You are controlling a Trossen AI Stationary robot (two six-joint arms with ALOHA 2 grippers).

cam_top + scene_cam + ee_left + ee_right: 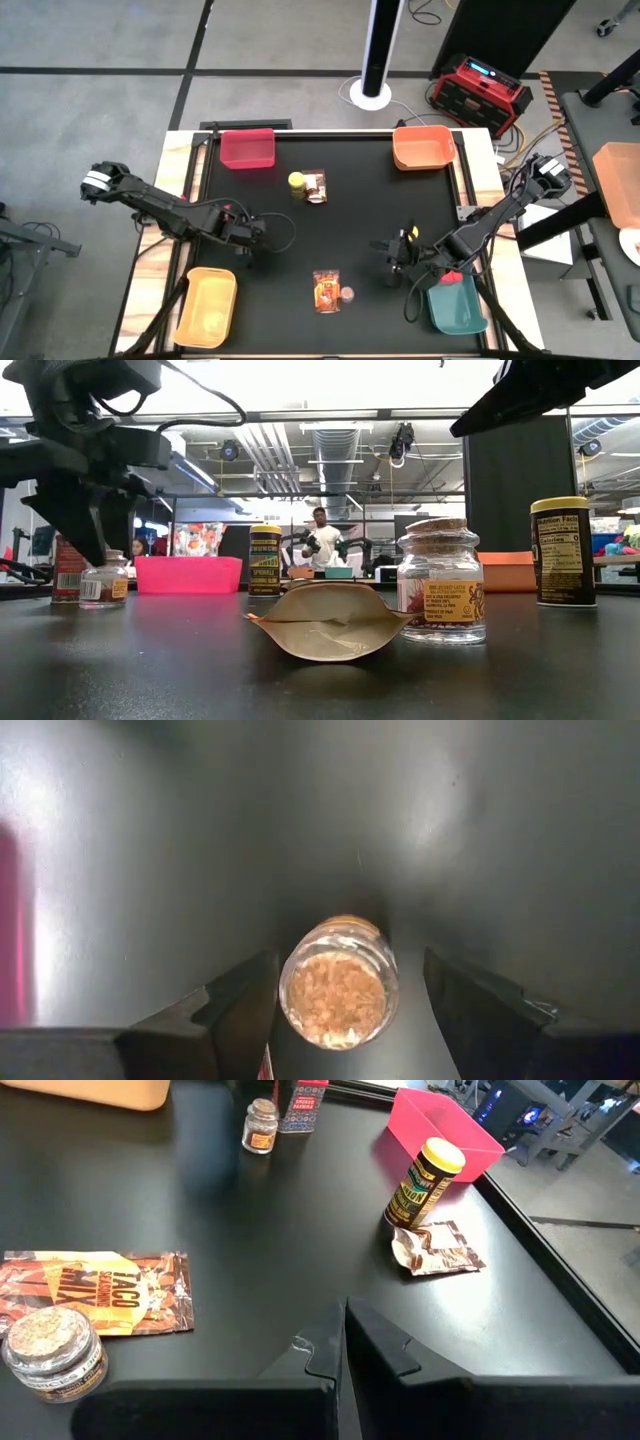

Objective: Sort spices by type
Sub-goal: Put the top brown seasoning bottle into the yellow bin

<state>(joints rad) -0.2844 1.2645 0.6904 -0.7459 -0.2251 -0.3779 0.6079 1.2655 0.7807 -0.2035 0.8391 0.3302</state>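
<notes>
Left tool (335, 1020) straddles a small cork-lidded jar (337, 992), open; right tool (345, 1342) closed near teal bin (457, 307).

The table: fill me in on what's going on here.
Spices are being sorted. The left gripper is down over a small cork-topped jar, its fingers open on either side, not yet closed. The right gripper sits near the teal bin, fingers shut and empty. A yellow-lidded jar with a packet, and a taco mix packet beside another small jar, remain unsorted mid-table.
</notes>
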